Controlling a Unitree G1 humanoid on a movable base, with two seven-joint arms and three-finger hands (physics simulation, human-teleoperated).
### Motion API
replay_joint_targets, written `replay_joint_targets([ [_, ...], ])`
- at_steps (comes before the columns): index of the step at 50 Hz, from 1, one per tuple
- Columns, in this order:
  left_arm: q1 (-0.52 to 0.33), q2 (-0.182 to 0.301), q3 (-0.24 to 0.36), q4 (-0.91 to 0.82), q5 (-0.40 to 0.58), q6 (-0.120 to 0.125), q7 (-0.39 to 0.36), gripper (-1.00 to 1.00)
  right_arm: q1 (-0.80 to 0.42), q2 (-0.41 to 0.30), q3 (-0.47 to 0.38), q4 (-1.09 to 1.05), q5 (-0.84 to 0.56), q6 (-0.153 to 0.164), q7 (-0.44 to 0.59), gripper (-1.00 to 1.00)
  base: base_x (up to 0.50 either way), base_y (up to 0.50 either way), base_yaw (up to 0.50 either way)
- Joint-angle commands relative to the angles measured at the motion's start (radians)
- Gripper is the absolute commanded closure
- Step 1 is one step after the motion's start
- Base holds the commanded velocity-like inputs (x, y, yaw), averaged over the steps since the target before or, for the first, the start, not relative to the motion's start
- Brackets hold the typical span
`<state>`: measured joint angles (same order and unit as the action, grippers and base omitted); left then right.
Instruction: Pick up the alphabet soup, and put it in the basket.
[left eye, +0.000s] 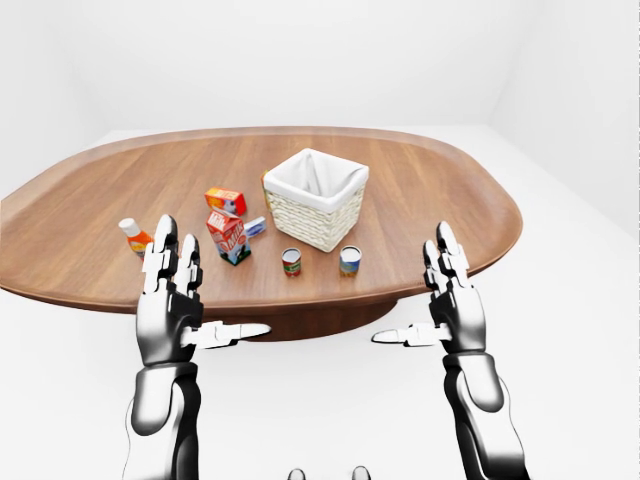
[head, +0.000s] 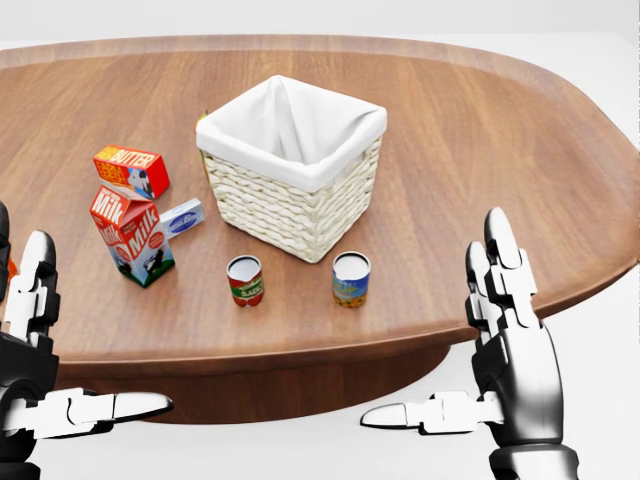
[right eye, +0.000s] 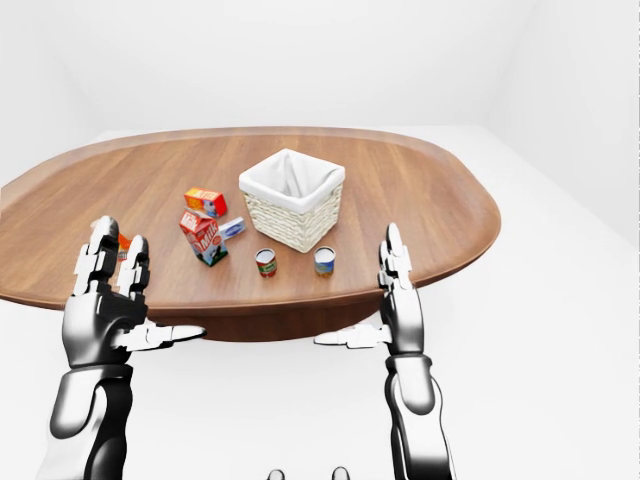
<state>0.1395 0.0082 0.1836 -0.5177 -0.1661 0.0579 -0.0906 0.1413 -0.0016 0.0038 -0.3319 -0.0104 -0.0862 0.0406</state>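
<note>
White walls and white floor all round; an oval wooden desk (head: 480, 130) carries everything. I read the alphabet soup (head: 350, 278) as the blue-and-yellow can standing upright near the desk's near edge, just below the wicker basket (head: 290, 165) in the head view, though the label is too small for me to confirm. A red-labelled can (head: 245, 280) stands just beside it to the left, apart from it. My right hand (head: 510, 350) hovers off the desk edge, lower right of the soup, fingers (head: 500, 245) spread straight and thumb out, holding nothing. My left hand (head: 35, 360) is likewise open and empty, well apart at the lower left. The right hand is clearly nearer, so I judge the reach goes up and left from there, taking the can from its right side across its vertical axis. Milk carton (head: 132, 235), butter box (head: 131, 170) and a small blue-and-white box (head: 183, 216) sit left of the basket, out of the path. The red can and the basket wall crowd the soup; that is the risk.
</note>
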Motion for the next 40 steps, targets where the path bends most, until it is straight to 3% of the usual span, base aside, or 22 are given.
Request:
replay_joint_targets([
  [1, 0.001, 0.0, -0.001, 0.003, 0.0, -0.002, 0.0, -1.0, -0.001, 0.0, 0.002, 0.008, -0.005, -0.001, 0.001, -1.0, 0.0, -0.39, 0.0],
  [12, 0.002, 0.0, -0.002, 0.0, 0.0, -0.001, 0.0, -1.0, 0.003, 0.0, 0.013, 0.014, -0.017, -0.001, 0.003, -1.0, 0.0, -0.29, 0.0],
  [34, -0.001, 0.0, 0.001, -0.005, -0.003, 0.007, 0.001, -1.0, 0.004, -0.001, 0.024, 0.016, -0.049, -0.001, -0.001, -1.0, 0.0, 0.0, 0.0],
  [40, 0.001, -0.001, 0.002, -0.005, -0.009, 0.007, -0.002, -1.0, 0.006, -0.001, 0.024, 0.018, -0.051, -0.001, -0.002, -1.0, 0.29, 0.0, 0.0],
])
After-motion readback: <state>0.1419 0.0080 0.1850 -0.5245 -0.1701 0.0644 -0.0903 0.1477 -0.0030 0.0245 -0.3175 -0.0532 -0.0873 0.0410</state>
